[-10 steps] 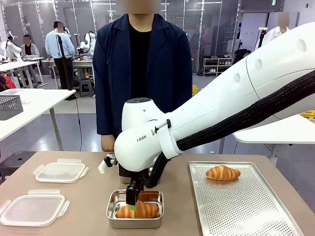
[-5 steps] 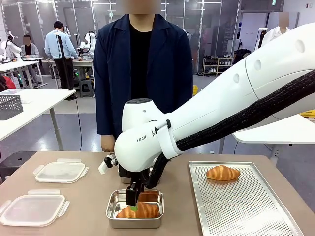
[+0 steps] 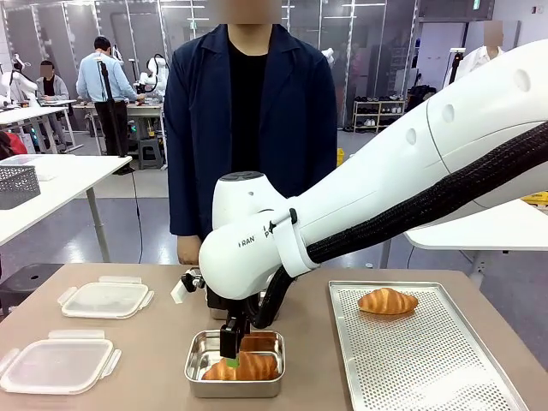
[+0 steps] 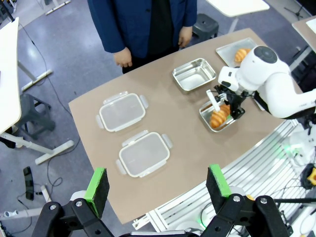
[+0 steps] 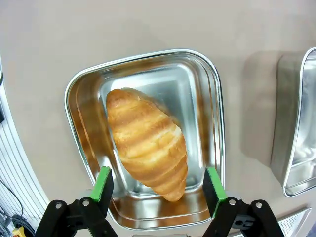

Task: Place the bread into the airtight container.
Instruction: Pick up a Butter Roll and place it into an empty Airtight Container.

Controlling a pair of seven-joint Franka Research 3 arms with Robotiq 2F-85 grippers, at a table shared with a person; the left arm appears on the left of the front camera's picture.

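1. Front: right gripper point(image 3: 233, 360) is hovering over bread point(image 3: 244, 368) lying in steel container point(image 3: 195, 381), barely shifting since a second ago.
2. Left wrist: left gripper point(image 4: 158, 182) is hanging high, jaws wide, empty.
3. Right wrist: jaws are standing wide, bread lying loose between.

Bread point(image 3: 248, 368) in container point(image 3: 233, 390), left of tray point(image 3: 428, 360)

1. There were two croissants: the near croissant point(image 3: 248, 366) and the right croissant point(image 3: 387, 300).
2. There were two steel containers: the near container point(image 3: 231, 389) and the far container point(image 4: 194, 74).
3. Two clear lids lay left: the far lid point(image 3: 104, 300) and the near lid point(image 3: 56, 366).
4. One perforated tray point(image 3: 428, 360) sat right.
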